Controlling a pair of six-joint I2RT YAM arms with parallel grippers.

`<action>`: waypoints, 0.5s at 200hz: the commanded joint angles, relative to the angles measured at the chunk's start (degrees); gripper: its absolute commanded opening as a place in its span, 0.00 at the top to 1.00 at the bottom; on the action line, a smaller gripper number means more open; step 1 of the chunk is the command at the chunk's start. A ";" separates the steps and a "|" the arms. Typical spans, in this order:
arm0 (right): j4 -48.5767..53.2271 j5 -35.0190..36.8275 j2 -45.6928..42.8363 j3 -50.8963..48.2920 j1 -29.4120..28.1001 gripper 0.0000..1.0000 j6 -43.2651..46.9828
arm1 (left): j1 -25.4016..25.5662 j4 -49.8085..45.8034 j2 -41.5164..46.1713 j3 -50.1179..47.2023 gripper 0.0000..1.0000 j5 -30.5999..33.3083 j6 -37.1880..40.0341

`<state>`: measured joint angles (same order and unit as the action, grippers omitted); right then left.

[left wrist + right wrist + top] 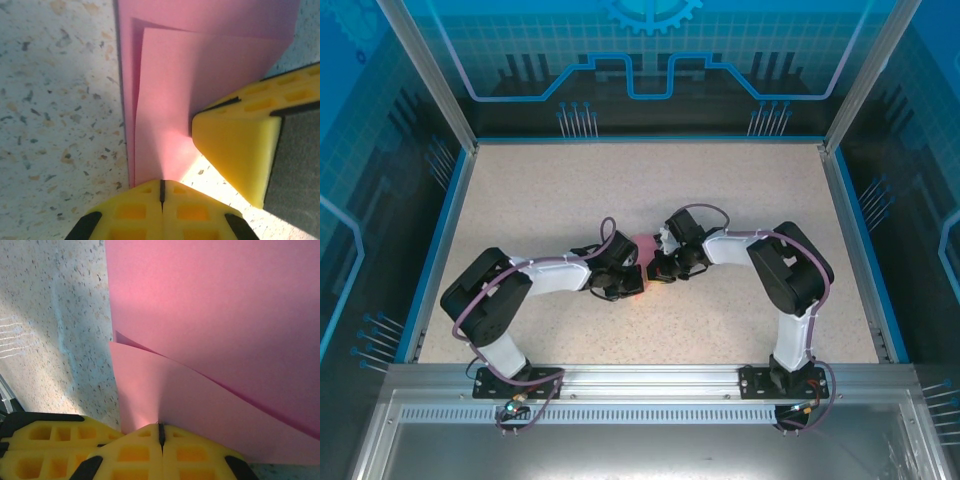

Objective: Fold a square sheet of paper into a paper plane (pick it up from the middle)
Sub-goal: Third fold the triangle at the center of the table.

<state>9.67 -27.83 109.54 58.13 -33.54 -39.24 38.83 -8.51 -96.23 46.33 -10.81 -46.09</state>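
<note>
At the bottom centre of my left wrist view, my left gripper (161, 186) has its yellow fingers pressed together, pinching the near edge of the pink square sheet of paper (200, 75). The sheet lies folded in layers on the speckled table (55, 110). My right gripper (160, 429) is clenched the same way on a curling layer of it. From above, both grippers meet mid-table and hide most of the sheet, so its exact fold is hard to make out.

Folded at the elbows, reaching inward to meet low at centre, with left gripper (620, 283) and right gripper (661, 267) just beside each other, both clamped tight, yellow fingertips (142, 212) down.
</note>
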 commanded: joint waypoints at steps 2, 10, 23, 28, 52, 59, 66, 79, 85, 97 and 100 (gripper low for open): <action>3.69 5.16 4.02 -0.46 0.67 1.00 -1.58 | 0.44 -8.41 0.93 -3.06 1.00 -4.15 3.72; 3.78 5.20 4.22 -0.33 0.67 1.00 -1.84 | 0.39 -9.71 1.17 -3.34 1.00 -4.26 4.04; 3.66 5.09 4.22 -0.32 0.61 1.00 -2.06 | 0.46 -11.70 1.75 -3.70 1.00 -4.01 4.44; 3.60 5.05 4.26 -0.28 0.66 1.00 -2.15 | 0.46 -12.05 2.19 -3.95 1.00 -4.30 4.77; 3.69 4.23 3.46 0.32 0.66 1.00 -2.09 | 0.50 -13.79 4.92 -3.16 1.00 -4.80 6.42; 3.61 3.84 2.97 0.60 0.75 1.00 -2.02 | 0.48 -14.49 5.69 -2.14 1.00 -4.26 7.01; 3.53 3.36 2.53 1.10 0.69 1.00 -1.98 | 0.52 -15.05 6.12 -0.81 1.00 -3.30 7.52; 2.94 2.34 1.20 1.79 0.76 1.00 -2.11 | 0.44 -15.20 6.55 2.09 1.00 -1.63 7.93; 2.50 1.97 0.26 1.98 0.89 1.00 -2.30 | 0.46 -14.93 6.52 3.36 1.00 -0.70 7.79; 1.81 1.93 -1.86 2.08 1.02 0.99 -2.87 | 0.39 -13.62 6.28 5.55 1.00 1.23 6.85; 1.65 1.98 -2.47 2.04 1.16 0.98 -2.98 | 0.42 -13.20 6.17 5.93 1.00 1.54 6.49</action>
<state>10.48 -28.49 109.93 59.27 -33.34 -40.84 38.96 -20.97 -91.44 46.78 -12.67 -40.29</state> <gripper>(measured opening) 0.043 0.046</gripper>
